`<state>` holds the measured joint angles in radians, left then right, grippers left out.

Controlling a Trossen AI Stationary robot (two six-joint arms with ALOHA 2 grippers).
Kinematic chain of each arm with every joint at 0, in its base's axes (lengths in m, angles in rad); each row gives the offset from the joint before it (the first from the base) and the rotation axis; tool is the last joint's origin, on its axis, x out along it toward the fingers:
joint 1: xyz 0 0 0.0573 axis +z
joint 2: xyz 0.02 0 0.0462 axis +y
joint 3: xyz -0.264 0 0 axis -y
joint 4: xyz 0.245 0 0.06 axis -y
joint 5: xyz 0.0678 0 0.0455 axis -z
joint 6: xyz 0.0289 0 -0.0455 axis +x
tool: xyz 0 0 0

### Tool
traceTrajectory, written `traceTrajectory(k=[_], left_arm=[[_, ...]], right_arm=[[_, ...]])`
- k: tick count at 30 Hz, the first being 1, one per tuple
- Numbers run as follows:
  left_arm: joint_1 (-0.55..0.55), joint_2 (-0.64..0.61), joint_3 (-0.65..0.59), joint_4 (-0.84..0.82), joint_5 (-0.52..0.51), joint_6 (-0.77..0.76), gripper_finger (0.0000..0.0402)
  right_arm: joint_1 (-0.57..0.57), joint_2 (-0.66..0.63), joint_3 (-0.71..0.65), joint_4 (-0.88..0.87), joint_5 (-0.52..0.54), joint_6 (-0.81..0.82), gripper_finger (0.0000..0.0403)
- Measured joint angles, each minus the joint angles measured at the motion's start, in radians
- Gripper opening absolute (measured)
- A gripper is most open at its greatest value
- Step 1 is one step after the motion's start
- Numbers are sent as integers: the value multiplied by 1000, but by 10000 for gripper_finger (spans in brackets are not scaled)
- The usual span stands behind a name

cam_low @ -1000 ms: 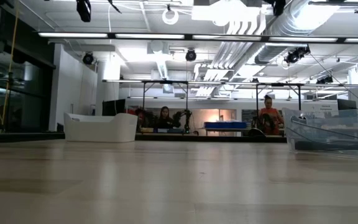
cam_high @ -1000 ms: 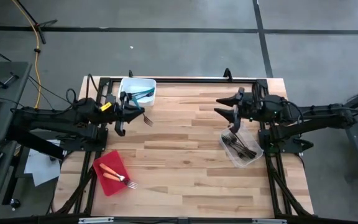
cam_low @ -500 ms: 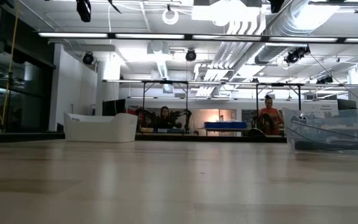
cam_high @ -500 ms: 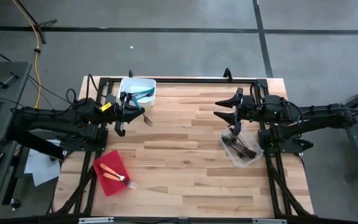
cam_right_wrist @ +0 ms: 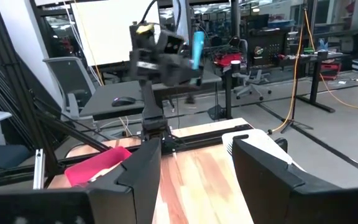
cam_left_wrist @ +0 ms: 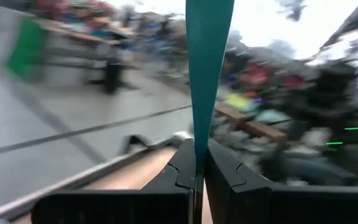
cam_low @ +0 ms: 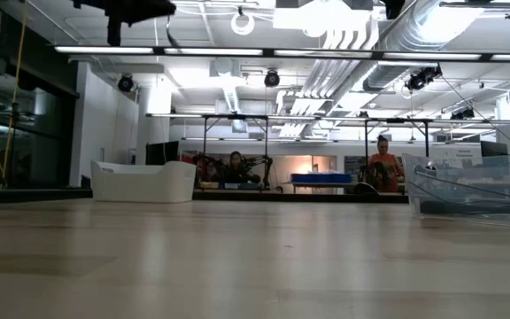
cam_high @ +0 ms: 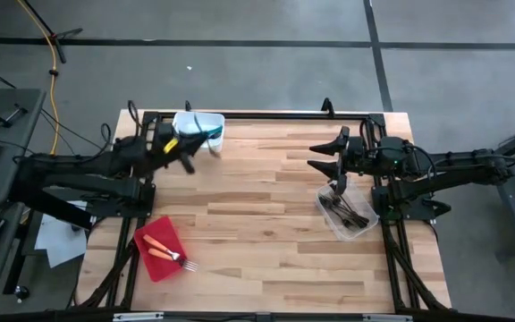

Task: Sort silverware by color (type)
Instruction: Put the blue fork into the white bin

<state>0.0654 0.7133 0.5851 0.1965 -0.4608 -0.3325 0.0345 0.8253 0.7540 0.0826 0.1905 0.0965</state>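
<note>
One teal utensil [cam_left_wrist: 207, 68] clamped in the left gripper [cam_high: 189, 157] jaws, long axis crosswise to them, just beside the white tub [cam_high: 206, 123]; right gripper [cam_high: 326, 161] idles with jaws apart, far off

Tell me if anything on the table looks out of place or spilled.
Nothing spilled. On the red tray one orange fork's tines poke past the edge. The left gripper holds a teal utensil by the white tub; the right gripper waits open.
</note>
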Motion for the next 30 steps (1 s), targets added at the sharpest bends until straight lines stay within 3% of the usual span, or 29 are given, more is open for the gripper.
traceTrajectory(k=[4,11,15,23,30], left_arm=[[153,56,116,-207,21,25,1],[486,237,304,-522,261,179,1],[630,380,377,-659,344,287,1],[746,622,410,-804,339,449,1],[765,732,410,-794,288,572,1]], right_arm=[[0,0,0,-6,13,13,184],[-1,0,0,-26,45,45,184],[-1,0,0,-42,45,53,184],[-1,0,0,-100,45,155,184],[-1,2,0,-120,45,169,184]])
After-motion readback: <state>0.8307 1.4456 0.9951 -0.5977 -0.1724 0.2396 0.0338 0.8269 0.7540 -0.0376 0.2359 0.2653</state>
